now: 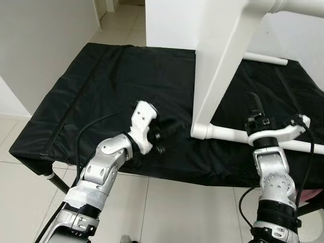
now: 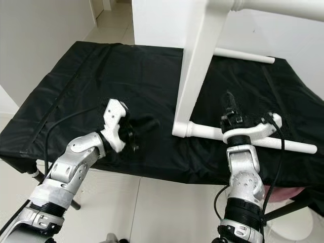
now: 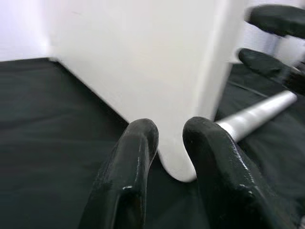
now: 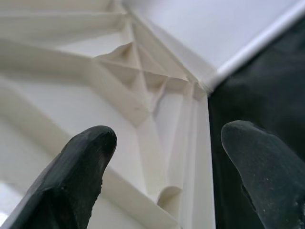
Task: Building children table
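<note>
So we are somewhere in the middle of the build, as far as we can judge. The white tabletop point(image 1: 223, 66) stands on its edge at the upper right of the left eye view, its lower corner resting on the black cloth point(image 1: 101, 81) that covers the work surface. Three white legs seem to be in place already: one leg point(image 1: 263, 137) sticks out from that lower corner toward the right edge of the frame, and another leg point(image 1: 266, 58) shows behind the panel higher up; a third runs along the top right corner. Our left gripper point(image 1: 158, 136) sits low and centre in the frame, just beside the panel's lower corner, its fingers point(image 3: 131, 167) nearly together with nothing between them, the corner lying just beyond the tips in the left wrist view. Our right gripper point(image 1: 255, 104) is at the lower right, over the near leg, fingers pointing up; in the right wrist view its fingers point(image 4: 88, 157) are spread wide and hold nothing, facing the ribbed underside point(image 4: 143, 81) of the tabletop. What is left, we reckon, is any remaining leg, which we cannot locate here, and then turning the table upright onto its feet.
</note>
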